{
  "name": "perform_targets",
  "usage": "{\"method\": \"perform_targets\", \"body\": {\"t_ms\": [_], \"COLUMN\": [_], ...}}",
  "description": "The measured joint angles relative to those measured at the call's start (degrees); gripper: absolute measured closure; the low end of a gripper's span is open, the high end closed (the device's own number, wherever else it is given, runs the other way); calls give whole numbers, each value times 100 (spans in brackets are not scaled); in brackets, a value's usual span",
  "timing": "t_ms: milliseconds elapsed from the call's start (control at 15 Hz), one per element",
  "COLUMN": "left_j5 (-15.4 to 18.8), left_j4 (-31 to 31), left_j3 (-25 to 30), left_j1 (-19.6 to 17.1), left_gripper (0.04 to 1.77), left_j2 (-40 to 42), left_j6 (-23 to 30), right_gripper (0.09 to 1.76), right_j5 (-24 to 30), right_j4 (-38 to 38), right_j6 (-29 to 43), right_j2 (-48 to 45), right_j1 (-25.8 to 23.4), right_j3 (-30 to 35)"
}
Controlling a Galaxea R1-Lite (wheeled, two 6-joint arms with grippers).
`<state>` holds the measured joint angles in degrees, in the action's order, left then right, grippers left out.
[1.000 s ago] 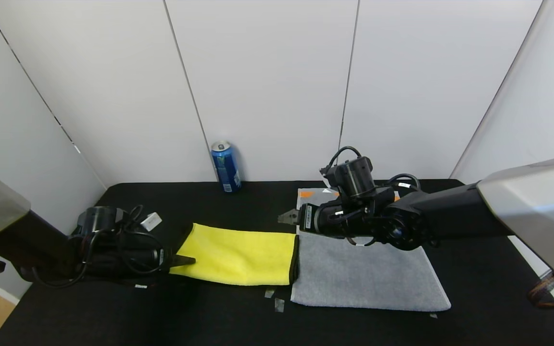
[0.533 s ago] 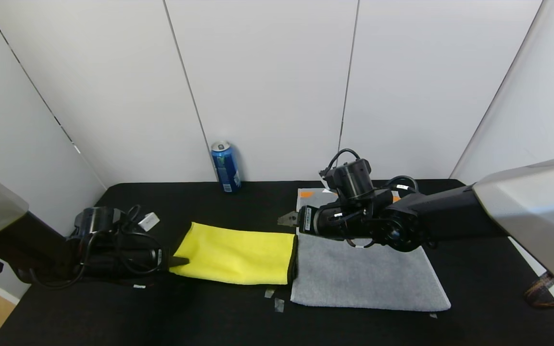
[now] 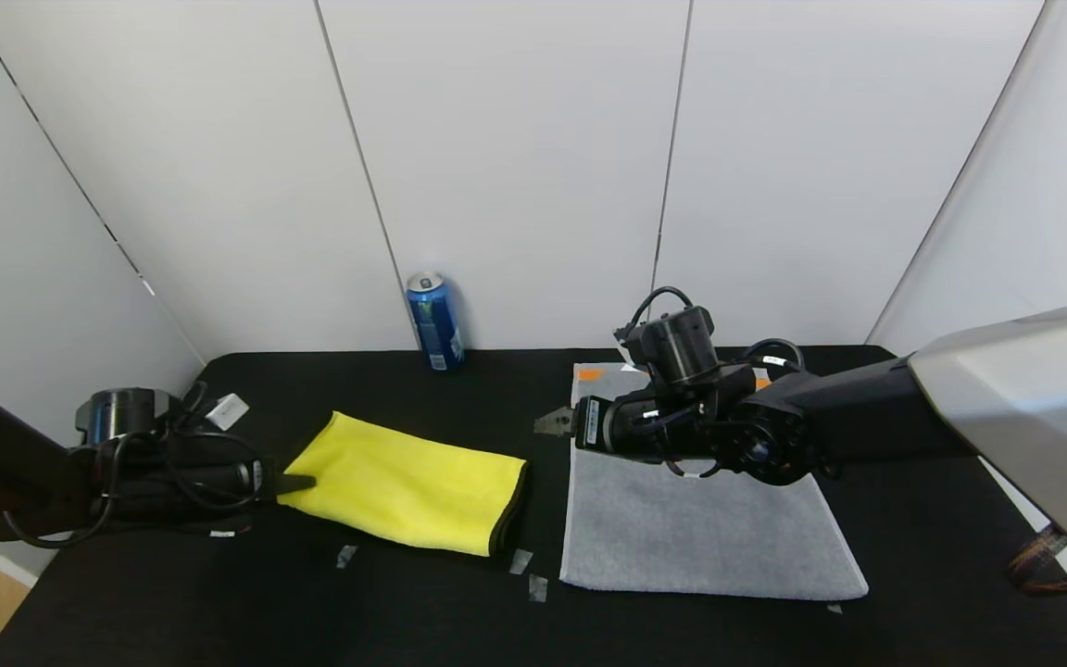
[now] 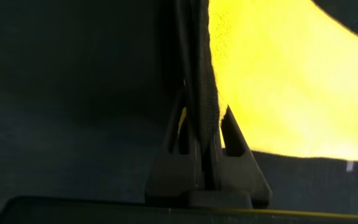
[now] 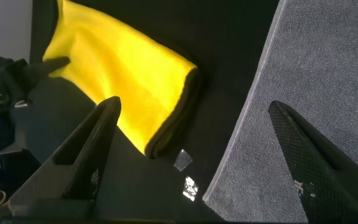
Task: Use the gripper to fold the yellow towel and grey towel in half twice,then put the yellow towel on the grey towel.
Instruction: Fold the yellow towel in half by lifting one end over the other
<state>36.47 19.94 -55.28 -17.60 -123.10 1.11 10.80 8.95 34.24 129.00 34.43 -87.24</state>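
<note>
Altogether counted on the black surface (image 3: 219, 602): one yellow towel (image 3: 408, 493), one grey towel (image 3: 700, 533), one blue can (image 3: 434, 320), and a few small scraps of tape (image 3: 526, 572).

Yellow towel folded, lying left of centre, slightly skewed, apart from the grey towel. Grey towel spread flat to the right of it, with an orange-and-white band (image 3: 591, 374) at the far end. Can standing upright at the back wall, well apart from both.

Left gripper (image 3: 297, 483) low at the left end of the yellow towel, clamped tight on that towel's edge; the same pinch visible in the left wrist view (image 4: 199, 134), cloth edge squeezed between the two fingers. Right gripper (image 3: 552, 421) hovering above the left edge of the grey towel, fingers (image 5: 89, 155) spread wide, holding nothing.

Far end of the grey towel mostly hidden behind the right arm. Number of folds in either towel hard to make out.
</note>
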Motion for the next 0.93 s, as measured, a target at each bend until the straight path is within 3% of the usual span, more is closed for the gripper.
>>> {"method": "perform_targets", "body": {"t_ms": [333,667,933], "left_j5": [-10,-29,-62], "left_j4": [4,11,26], "left_j3": [-116,247,650], "left_j1": [-249,245,868], "left_gripper": [165,165,165], "left_j2": [4,417,965], "left_j6": [-38,-45,-219], "right_gripper": [14,14,14], "right_j5": [0,0,-2], "right_j4": [-2,-2,0], "right_j6": [2,-1,2], "right_j2": [-23,-41,-41], "right_j1": [-17,-11,-9], "right_j3": [-5,0,5]}}
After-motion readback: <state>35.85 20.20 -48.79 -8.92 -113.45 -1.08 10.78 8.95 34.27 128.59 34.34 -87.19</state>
